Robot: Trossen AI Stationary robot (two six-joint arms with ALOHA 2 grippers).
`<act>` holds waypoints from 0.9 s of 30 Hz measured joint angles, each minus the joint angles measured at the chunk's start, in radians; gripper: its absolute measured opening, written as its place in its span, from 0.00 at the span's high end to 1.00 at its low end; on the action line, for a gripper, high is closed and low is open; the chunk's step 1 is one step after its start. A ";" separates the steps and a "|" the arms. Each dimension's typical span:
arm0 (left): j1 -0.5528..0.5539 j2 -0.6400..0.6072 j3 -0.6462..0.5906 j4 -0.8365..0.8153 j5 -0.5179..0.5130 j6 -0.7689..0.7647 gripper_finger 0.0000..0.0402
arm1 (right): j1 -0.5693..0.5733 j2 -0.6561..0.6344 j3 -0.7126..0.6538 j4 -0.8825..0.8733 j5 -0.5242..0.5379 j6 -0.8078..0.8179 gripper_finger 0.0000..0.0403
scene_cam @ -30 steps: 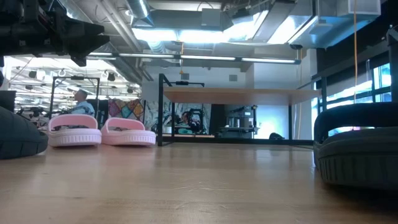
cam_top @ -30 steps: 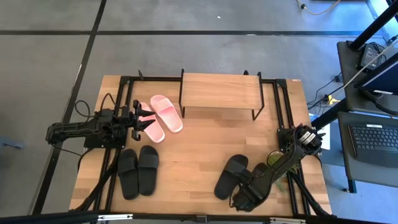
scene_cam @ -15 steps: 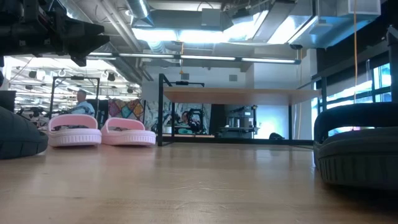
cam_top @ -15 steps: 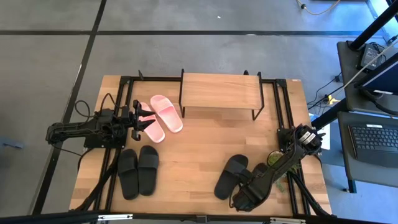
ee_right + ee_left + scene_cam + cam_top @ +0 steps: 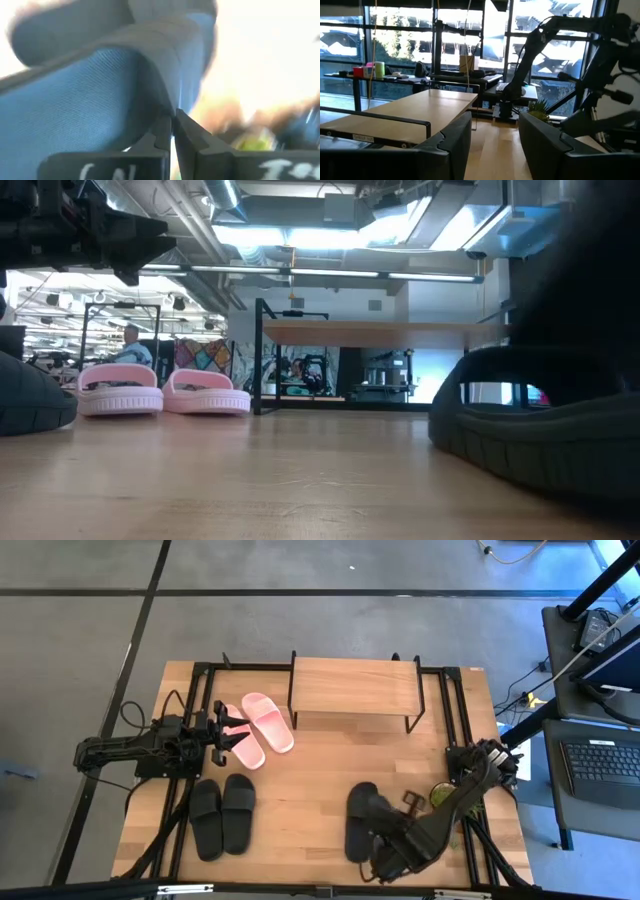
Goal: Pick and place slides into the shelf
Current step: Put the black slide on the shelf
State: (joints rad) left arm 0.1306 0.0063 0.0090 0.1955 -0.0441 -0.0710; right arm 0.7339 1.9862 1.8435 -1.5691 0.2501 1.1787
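A black slide is near the table's front right, with my right gripper shut on it. In the low view the other slide of its pair lies flat on the table, its strap arching up. A pink pair lies sole-down at the far left. A black pair lies at the near left. The shelf stands at the far middle on thin black legs. My left gripper waits open and level above the pink pair. My right gripper pinches a thin edge of the black slide's strap between its two fingertips. The fingers come from above, slanting steeply down. The slide is tilted in the hold. I cannot tell whether its low end still rests on the table.
A small green plant stands by the right arm's base. Black rails run along both sides of the shelf. Bare tabletop lies between the two black pairs and in front of the shelf.
In the last half second my right gripper has risen and turned at the wrist. The black slide it holds has shifted toward the table's left and tipped up from lying flat. The other slide of its pair has turned and shifted left; the pink pair and the left black pair have stayed where they were.
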 joint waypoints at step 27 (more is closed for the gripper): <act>0.000 0.000 0.000 -0.003 0.000 0.084 0.61 | -0.457 -0.017 0.223 -0.002 0.312 -0.950 0.98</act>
State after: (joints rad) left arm 0.1307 0.0063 0.0090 0.1921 -0.0441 0.0128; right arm 0.2767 1.9694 2.0662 -1.5711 0.5622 0.2283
